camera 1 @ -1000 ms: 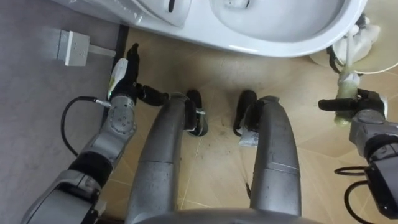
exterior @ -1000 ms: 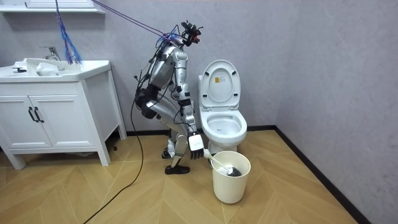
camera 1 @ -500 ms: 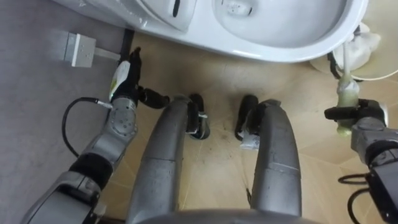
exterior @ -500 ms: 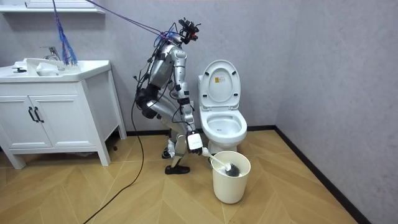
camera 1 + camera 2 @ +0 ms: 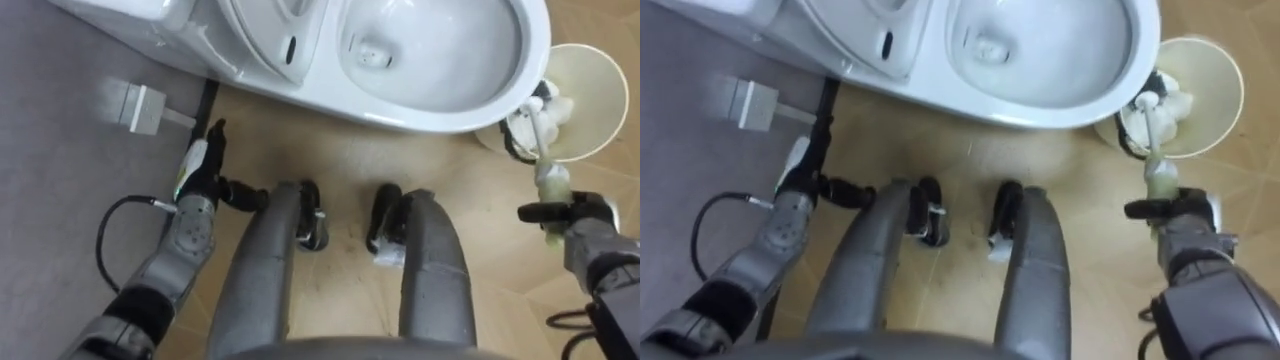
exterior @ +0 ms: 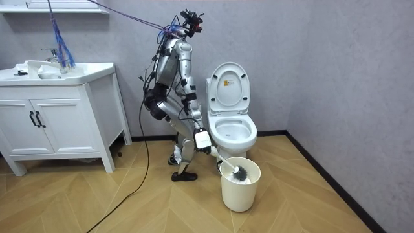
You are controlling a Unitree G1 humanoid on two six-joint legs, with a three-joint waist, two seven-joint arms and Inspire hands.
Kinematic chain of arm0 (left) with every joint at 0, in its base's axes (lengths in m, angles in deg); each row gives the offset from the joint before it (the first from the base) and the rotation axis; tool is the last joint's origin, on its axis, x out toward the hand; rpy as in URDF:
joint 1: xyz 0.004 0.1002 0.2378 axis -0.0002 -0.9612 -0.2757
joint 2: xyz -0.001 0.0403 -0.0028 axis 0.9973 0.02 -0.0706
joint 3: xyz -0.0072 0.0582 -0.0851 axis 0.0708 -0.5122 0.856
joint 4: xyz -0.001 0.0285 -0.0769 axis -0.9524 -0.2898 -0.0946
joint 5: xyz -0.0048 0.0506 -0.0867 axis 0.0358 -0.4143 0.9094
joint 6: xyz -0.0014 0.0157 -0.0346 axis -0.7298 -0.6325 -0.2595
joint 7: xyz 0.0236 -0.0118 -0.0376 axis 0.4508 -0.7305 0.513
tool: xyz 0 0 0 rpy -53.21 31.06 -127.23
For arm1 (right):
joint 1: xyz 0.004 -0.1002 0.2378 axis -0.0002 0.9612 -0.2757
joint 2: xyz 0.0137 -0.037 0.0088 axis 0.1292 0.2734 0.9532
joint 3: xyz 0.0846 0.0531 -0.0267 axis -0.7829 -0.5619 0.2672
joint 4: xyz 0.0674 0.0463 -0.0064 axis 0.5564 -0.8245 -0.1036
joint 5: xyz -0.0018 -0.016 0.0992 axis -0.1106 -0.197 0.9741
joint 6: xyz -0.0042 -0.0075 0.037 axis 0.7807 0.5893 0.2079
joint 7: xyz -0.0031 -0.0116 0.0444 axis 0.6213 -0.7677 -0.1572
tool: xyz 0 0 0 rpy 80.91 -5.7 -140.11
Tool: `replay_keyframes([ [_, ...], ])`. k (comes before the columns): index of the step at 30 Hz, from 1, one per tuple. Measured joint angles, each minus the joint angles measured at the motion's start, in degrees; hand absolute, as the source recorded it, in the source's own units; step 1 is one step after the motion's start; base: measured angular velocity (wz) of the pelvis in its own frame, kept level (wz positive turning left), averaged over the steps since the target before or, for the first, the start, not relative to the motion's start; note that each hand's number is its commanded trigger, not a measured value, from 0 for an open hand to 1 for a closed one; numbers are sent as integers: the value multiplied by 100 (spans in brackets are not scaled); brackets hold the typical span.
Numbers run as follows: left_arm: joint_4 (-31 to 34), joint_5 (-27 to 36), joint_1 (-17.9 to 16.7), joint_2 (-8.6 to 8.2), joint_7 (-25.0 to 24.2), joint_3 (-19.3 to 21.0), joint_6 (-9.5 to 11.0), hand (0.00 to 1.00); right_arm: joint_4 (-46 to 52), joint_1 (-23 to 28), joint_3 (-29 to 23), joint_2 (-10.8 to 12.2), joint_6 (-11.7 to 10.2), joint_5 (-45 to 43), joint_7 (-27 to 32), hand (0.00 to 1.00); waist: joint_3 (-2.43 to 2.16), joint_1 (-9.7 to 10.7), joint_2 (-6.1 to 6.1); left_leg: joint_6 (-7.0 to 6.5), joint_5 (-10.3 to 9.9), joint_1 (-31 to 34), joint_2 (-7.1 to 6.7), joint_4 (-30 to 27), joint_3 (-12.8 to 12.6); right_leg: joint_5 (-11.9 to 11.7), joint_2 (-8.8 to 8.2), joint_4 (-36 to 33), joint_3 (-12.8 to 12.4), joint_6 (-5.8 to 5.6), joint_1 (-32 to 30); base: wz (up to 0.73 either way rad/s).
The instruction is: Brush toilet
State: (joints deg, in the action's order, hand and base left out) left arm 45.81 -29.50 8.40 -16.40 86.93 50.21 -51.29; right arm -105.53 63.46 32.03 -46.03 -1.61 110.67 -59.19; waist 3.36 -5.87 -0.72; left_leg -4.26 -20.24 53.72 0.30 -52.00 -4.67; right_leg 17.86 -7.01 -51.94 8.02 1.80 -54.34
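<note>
The right hand (image 5: 578, 214) is clamped round the pale handle of the dark-bristled toilet brush (image 5: 545, 170), its head at the mouth of the round cream bucket (image 5: 602, 80) on the right. That grip looks ready to lift it toward the white ceramic toilet bowl (image 5: 430, 110). The left hand (image 5: 200, 165) hangs idle, fingers straight.

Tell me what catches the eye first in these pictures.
The white toilet, lid up, spans the top of the eye views, with the robot standing before it. The right hand has its fingers curled round a brush, whose head sits at the mouth of the bucket beside the bowl. The left hand hangs open near the wall.
</note>
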Motion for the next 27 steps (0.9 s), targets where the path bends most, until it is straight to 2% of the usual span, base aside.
replay_keyframes([
  [2, -103, 1, -77, 32, -56, 80, -5, 0, -3, 123, -21, 20, 19, 34, -57, 100, -19, -6, 4, 10, 10, -250, -7, 180, 0, -10, 10, 170, 13, -13, 245, 0],
  [3, -171, 1, -149, 49, -65, 135, -5, 0, -2, 187, -40, 38, 20, 40, -90, 100, -43, -32, 9, 12, 13, -406, -2, 286, -1, -17, 15, 278, 41, -18, 404, -4],
  [5, -296, -6, -247, 49, -81, 210, -10, 0, -2, 313, -137, 98, 17, 72, -109, 100, -53, -38, 14, 21, 21, -687, -3, 474, -10, -32, 24, 456, 62, -29, 677, -2],
  [7, -341, 9, -469, 49, -83, 262, -10, 0, -9, 477, -283, 214, 8, 181, -109, 100, -124, -20, 38, 30, 38, -1103, -18, 752, -5, -40, 24, 710, 115, -44, 1086, 0],
  [14, -838, -4, -763, 56, -140, 483, 40, 0, 34, 745, -667, 411, -40, 401, -104, 100, -180, 135, 61, 90, 197, -2194, -94, 1611, 69, -99, 41, 1465, 225, -93, 2163, 4],
  [17, -806, -74, -1090, 57, -171, 860, 78, 0, 60, 1011, -981, 472, -119, 663, -103, 100, -210, 154, 50, 115, 256, -2651, -57, 1997, 80, -214, 147, 1925, 253, -115, 2652, -2],
  [19, -806, -63, -1438, 62, -137, 1158, 88, 0, 239, 1302, -1240, 567, -118, 658, 8, 100, -285, 161, 13, 135, 305, -3120, -12, 2394, 24, -317, 238, 2373, 276, -128, 3122, -12],
  [21, -810, -56, -1691, 59, -104, 1364, 104, 0, 312, 1526, -1364, 674, -130, 640, 90, 100, -323, 247, -21, 154, 378, -3502, -2, 2697, 16, -412, 293, 2700, 308, -148, 3506, -9],
  [25, -781, -53, -2072, 2, -73, 1649, 240, 0, 963, 2080, -1667, 868, -244, 607, 263, 100, -327, 307, -44, 183, 416, -4209, 23, 3135, 7, -480, 381, 3232, 342, -173, 4252, -3],
  [27, -774, -63, -2177, -11, -52, 1756, 265, 0, 1168, 2203, -1705, 943, -273, 575, 339, 100, -319, 348, -61, 193, 422, -4466, 22, 3277, 3, -480, 400, 3336, 338, -174, 4485, -3],
])
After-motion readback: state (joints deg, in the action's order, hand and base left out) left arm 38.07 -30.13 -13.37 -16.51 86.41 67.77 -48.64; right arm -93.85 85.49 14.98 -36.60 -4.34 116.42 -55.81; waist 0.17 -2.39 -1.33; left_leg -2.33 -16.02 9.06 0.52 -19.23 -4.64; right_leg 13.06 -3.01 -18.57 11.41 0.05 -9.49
